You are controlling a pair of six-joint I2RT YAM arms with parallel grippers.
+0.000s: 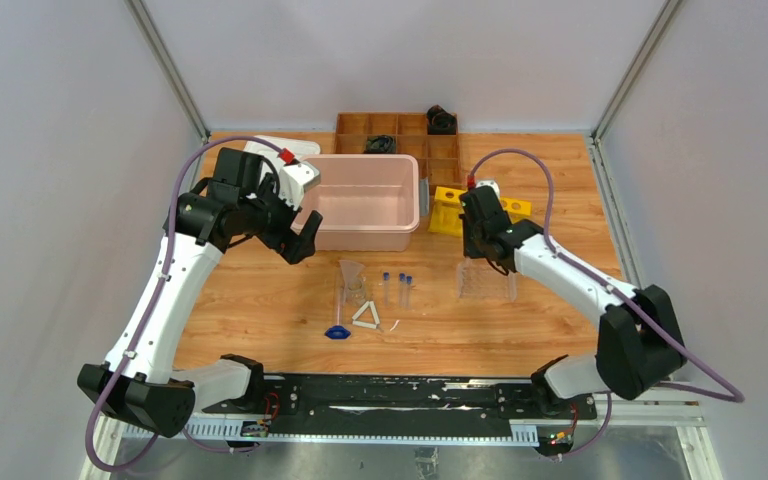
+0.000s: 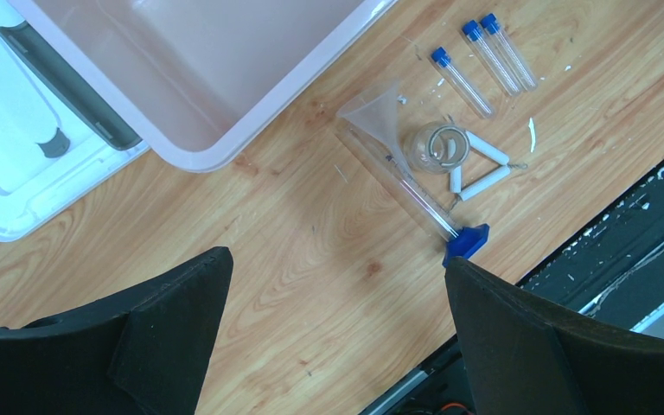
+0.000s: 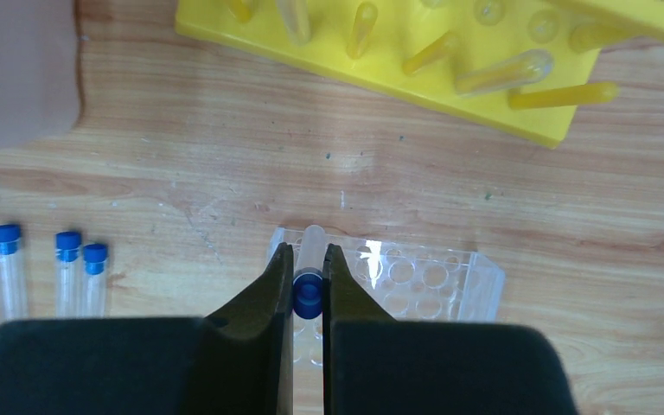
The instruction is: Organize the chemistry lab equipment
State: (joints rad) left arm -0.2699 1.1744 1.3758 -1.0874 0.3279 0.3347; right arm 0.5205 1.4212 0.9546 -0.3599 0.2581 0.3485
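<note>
From above, our left pincer [image 1: 298, 242] hangs released beside the bin [image 1: 365, 238]. Left wrist: we see funnel [image 2: 379, 111], triangle [image 2: 487, 181] and three tubes [image 2: 491, 59] on the desk [image 2: 311, 225]. Right wrist: our right pincer [image 3: 308, 259] grasps a fourth tube [image 3: 313, 235] over the rack [image 3: 432, 281].

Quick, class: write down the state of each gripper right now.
Left gripper: open, holding nothing.
Right gripper: shut on a blue-capped tube, at the clear tube rack.

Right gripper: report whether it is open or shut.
Shut. The right gripper clamps a blue-capped tube; both fingers press against its cap, by the clear rack.
</note>
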